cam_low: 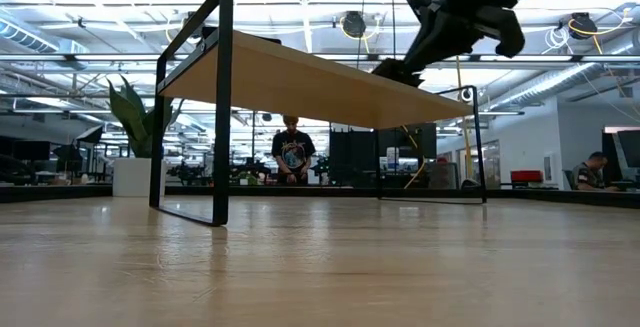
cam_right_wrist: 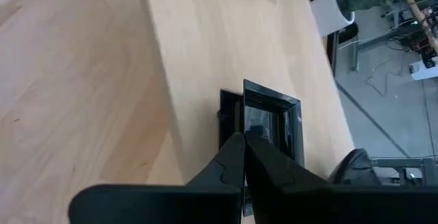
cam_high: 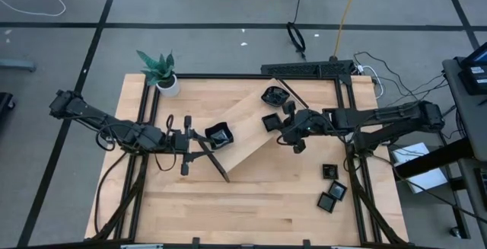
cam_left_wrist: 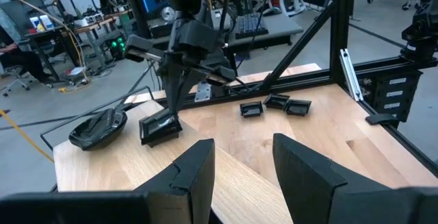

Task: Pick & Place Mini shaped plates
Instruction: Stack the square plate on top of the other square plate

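Gripping a small glossy black square dish (cam_right_wrist: 270, 125) at its rim, my right end effector (cam_right_wrist: 243, 145) sets it on the pale wooden tray (cam_high: 247, 138); my left end effector (cam_left_wrist: 239, 166) hovers spread apart above the tray's near-left end.

Bright, even ceiling light; low view backlit, its foreground perhaps soft.

A wooden tray (cam_high: 247, 138) lies slantwise across the middle of the desk (cam_high: 228, 211). On its left end sits a small plate (cam_high: 218, 135), just beside the left gripper (cam_high: 185, 144). On its right end lie a round plate (cam_high: 273, 95) and, nearer the front, a square plate (cam_high: 271, 122) touched by the right gripper (cam_high: 283, 127). Three more plates (cam_high: 332, 188) lie on the desk near its front right corner, well apart from the tray. A potted plant (cam_high: 161, 72) stands at the back left corner.
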